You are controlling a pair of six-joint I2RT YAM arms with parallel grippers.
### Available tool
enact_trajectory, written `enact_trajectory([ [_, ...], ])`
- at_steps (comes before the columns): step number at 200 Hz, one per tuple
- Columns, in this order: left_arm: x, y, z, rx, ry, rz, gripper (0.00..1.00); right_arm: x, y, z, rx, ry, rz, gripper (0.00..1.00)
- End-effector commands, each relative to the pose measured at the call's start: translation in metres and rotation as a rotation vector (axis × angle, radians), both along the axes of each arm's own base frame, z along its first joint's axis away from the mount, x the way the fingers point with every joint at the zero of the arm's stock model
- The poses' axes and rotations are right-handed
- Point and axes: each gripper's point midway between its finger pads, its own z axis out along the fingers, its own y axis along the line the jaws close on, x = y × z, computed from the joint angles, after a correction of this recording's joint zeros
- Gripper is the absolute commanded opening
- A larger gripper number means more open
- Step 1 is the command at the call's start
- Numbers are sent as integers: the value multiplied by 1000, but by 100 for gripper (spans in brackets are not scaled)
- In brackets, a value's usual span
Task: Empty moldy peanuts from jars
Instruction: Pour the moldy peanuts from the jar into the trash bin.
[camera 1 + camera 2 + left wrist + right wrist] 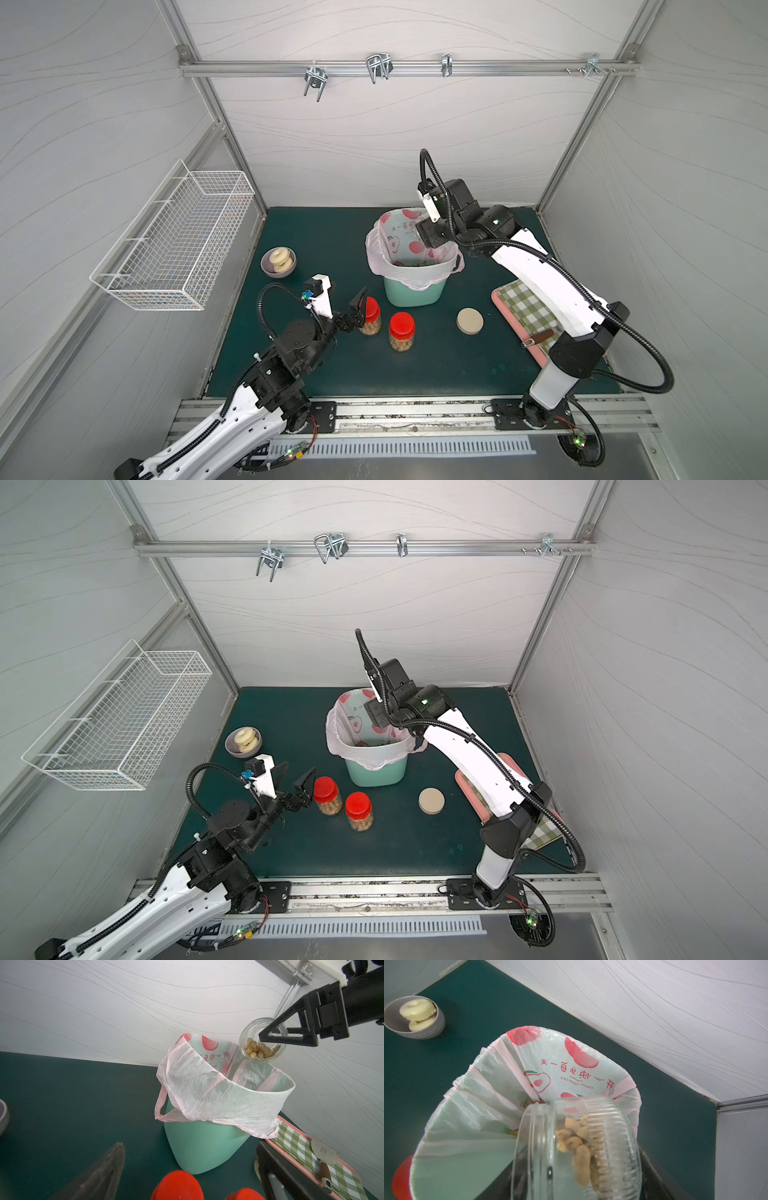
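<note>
Two capped jars (402, 332) near bin (411, 291) | open jar (577, 1153) tilted over its rim

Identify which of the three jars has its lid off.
The squat jar, held tilted over the mint-green bin with peanuts inside; the two taller jars stand on the mat with red lids on.

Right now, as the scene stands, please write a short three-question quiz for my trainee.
1. True or false: the glass jar in the right claw is empty.
2. How many red-lidded jars stand on the green mat?
3. The loose beige lid lies: A on the mat beside the mint-green bin; B in the wire basket; C on the checked tray.
Key: 1 false; 2 two; 3 A.
</note>
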Motion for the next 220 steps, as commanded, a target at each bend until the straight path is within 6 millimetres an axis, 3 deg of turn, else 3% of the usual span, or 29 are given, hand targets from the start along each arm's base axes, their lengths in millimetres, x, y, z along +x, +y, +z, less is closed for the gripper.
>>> enact_trajectory([
  [1,2,4,8,-18,-15,26,99,7,3,16,-59,-109,-6,0],
  [75,2,5,7,-16,-14,27,100,8,16,16,-211,-222,5,0],
  [220,2,5,7,-14,-12,26,99,7,28,14,-310,-295,11,0],
])
